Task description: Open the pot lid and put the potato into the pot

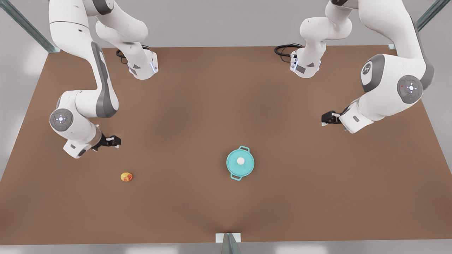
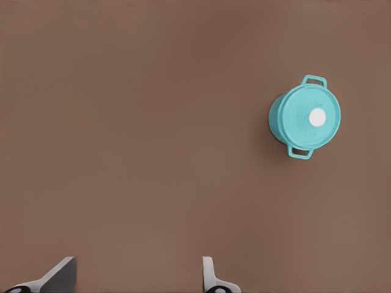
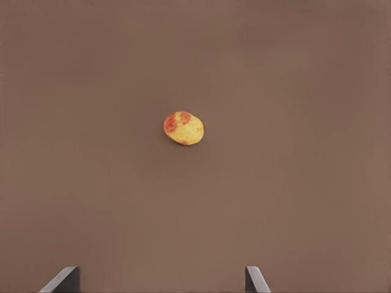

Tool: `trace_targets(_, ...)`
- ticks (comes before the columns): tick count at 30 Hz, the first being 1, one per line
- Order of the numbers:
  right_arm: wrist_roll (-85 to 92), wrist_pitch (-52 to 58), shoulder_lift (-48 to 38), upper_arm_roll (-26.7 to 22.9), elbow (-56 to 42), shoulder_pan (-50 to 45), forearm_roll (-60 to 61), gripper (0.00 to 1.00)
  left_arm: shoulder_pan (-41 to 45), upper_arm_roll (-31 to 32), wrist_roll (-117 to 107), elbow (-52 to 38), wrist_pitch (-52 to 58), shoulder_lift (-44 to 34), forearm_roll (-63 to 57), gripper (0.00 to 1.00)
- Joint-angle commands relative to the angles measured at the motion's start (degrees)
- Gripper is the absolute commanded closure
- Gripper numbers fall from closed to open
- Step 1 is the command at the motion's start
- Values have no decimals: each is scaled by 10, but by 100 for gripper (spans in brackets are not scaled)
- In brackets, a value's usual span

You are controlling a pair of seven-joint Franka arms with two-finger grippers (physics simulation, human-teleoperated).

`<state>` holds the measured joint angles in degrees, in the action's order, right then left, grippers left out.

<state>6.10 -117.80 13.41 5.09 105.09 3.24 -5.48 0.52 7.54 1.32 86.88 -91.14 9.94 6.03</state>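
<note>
The teal pot (image 1: 235, 176) stands on the brown table, closed by the pot lid (image 1: 243, 165) with its white knob. The left wrist view has the same pot (image 2: 276, 124) and lid (image 2: 302, 107) off to one side, far from my left gripper (image 2: 137, 282), which is open. That left gripper (image 1: 326, 118) hovers at the front view's right, well apart from the pot. The potato (image 1: 126, 176) lies at the front view's left. My right gripper (image 1: 114, 141) hangs open just behind it, with the potato (image 3: 183, 128) centred ahead of its fingers (image 3: 160, 282).
The brown table (image 1: 226, 106) is bare around both objects. Both arm bases (image 1: 143, 65) (image 1: 305, 65) stand at the far edge with black cables beside them. A metal post (image 1: 228, 243) rises at the middle of the near edge.
</note>
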Motion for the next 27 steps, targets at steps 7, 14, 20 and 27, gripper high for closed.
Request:
trace_targets(7, 59, -114, 64, 0, -23, -2, -9, 0, 175, 3, -173, -2, -89, 57, -35, 0)
trace_targets(14, 420, -114, 86, 1, -25, -3, -44, 0, 293, 0, -407, -180, -240, 305, -77, 0)
trace_targets(20, 530, -114, 149, 2, -81, -9, -73, 0, 310, -4, -410, -184, -352, 381, -134, 0)
trace_targets(27, 611, -161, 215, 0, -115, -6, -73, 0, 311, -3, -408, -176, -370, 395, -135, 0)
